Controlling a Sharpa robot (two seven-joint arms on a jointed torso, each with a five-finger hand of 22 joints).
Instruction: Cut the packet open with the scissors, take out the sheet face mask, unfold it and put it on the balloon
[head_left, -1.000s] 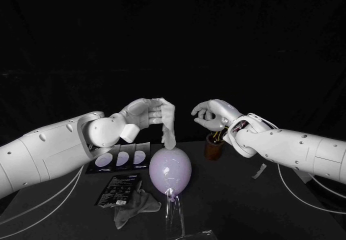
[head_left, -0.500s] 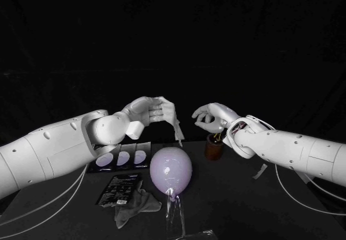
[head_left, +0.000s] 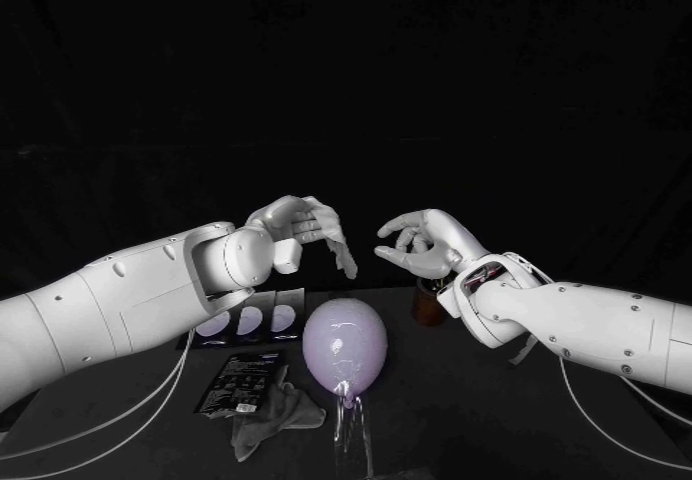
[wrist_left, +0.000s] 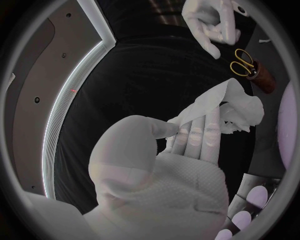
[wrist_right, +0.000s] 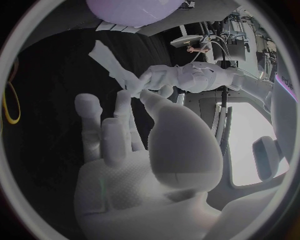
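We grasp the sheet face mask (head_left: 343, 253) in our left hand (head_left: 293, 221), thumb pressed against the fingers with the fabric caught between them; the mask is bunched at our fingertips and trails down from them as a narrow, crumpled strip, not spread flat; its loose end hangs free in the air, touching nothing.

Our right hand (head_left: 420, 246) is raised facing those fingers, near them but apart; its fingers are released, loosely bent and spread, with nothing between them; the right wrist view shows its thumb tip close to the left fingertips, and the head view shows a gap between the two hands.

Below both sets of fingers the balloon (head_left: 343, 344) lies on the table (head_left: 476, 400); the mask's hanging end is above its far end and clear of it.

The packet (head_left: 238, 380) lies flat on the table, well below our left fingers and just beside the balloon; a grey cloth (head_left: 277, 415) lies against the packet's near corner; a black card (head_left: 248, 320) with three pale ovals lies beyond the packet.

The scissors (wrist_left: 242, 61) stand handles up in a brown holder (wrist_left: 263, 80) below our right fingers, partly hidden by that wrist in the head view.
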